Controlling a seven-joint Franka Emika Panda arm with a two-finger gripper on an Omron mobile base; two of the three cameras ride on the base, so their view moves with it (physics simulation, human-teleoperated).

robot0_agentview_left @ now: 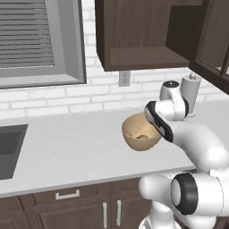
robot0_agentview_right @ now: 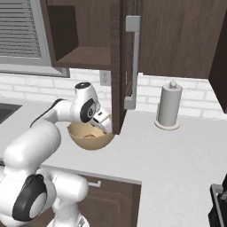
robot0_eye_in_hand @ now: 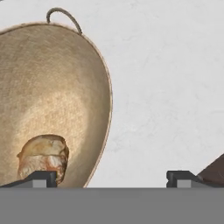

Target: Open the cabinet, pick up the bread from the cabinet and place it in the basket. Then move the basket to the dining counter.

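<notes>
From my seat I see the cabinet standing open, its door swung out toward me with the long grey handle facing the right base camera, and the lower shelf inside bare. The basket sits on the white bench just below and in front of the open cabinet. The bread lies inside the basket, low against its wall, a golden-brown roll with a paler torn-looking patch. One thin loop handle rises from the basket's rim at the top of the hand view.

The fingers are spread as wide as I get them and have hold of nothing. In the hand view one fingertip sits over the basket close to the bread, the other over bare bench outside the rim, so the basket's wall lies between them. I cannot say from here whether either tip touches the rim; the wrist covers that spot in both base views. The hand hangs at the right edge of the basket.

A paper-towel roll stands upright on the bench near the wall, to the right of the cabinet door. The sink lies at the far left of the bench, well apart from the basket, under the window.
</notes>
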